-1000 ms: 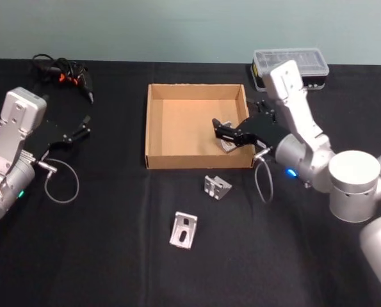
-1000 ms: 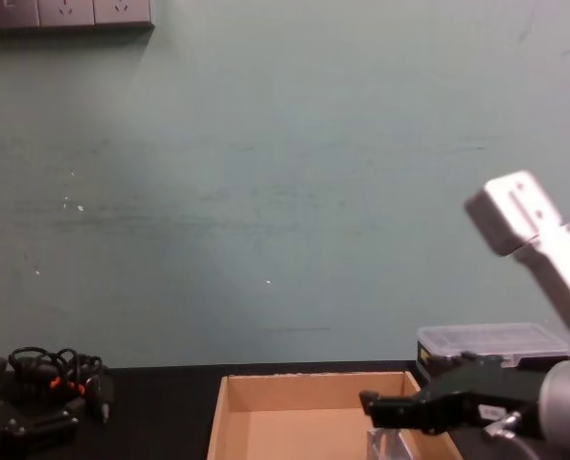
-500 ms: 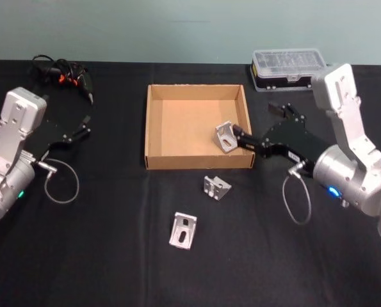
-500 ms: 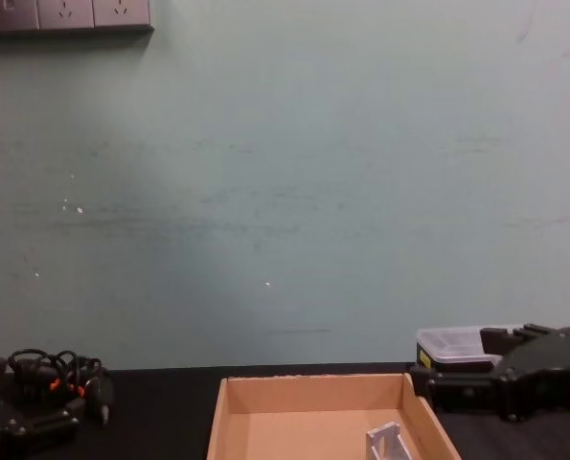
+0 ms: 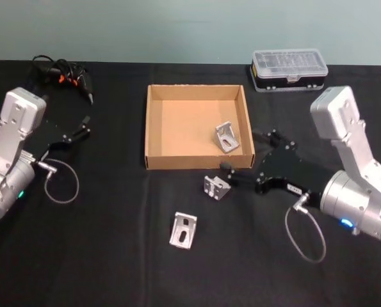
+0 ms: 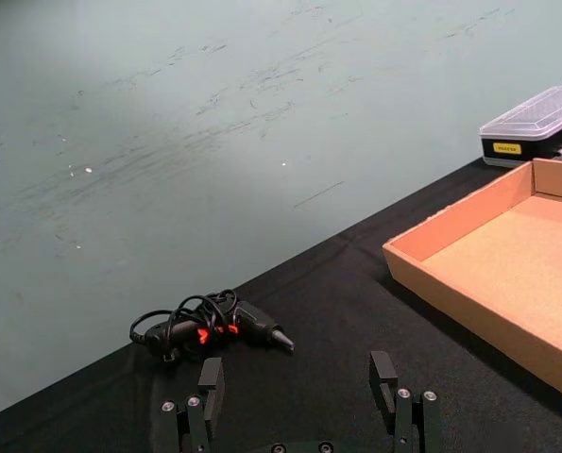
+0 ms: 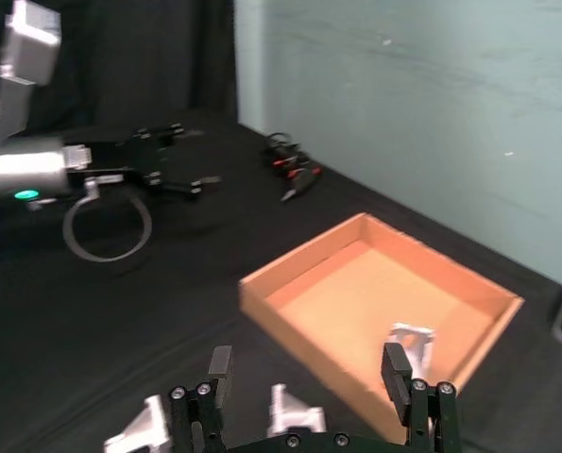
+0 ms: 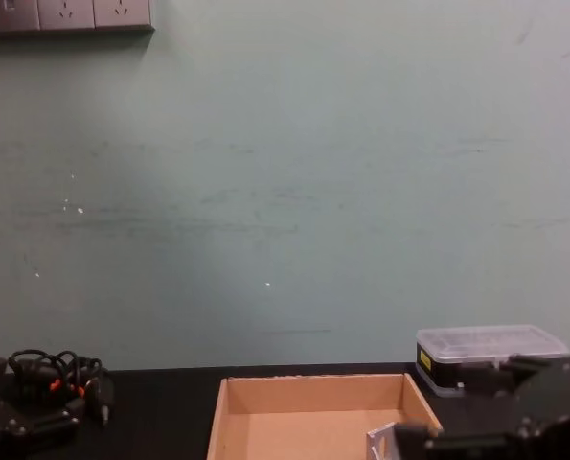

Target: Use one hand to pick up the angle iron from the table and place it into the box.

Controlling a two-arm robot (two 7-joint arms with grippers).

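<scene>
Right gripper (image 5: 230,175), spread wide and empty, is aimed leftward, well above the nearest angle iron (image 5: 216,187). Left gripper (image 5: 84,126) is parked far off.

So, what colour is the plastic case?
Clear lid on a black base, with a yellow label; the left wrist view shows it best.

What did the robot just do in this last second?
The right gripper had already let go of the angle iron, which now lies in the box. It then drew back out and toward the robot, and is still moving, open, well above the table. The left gripper, the third angle iron and the plastic case stayed put.
</scene>
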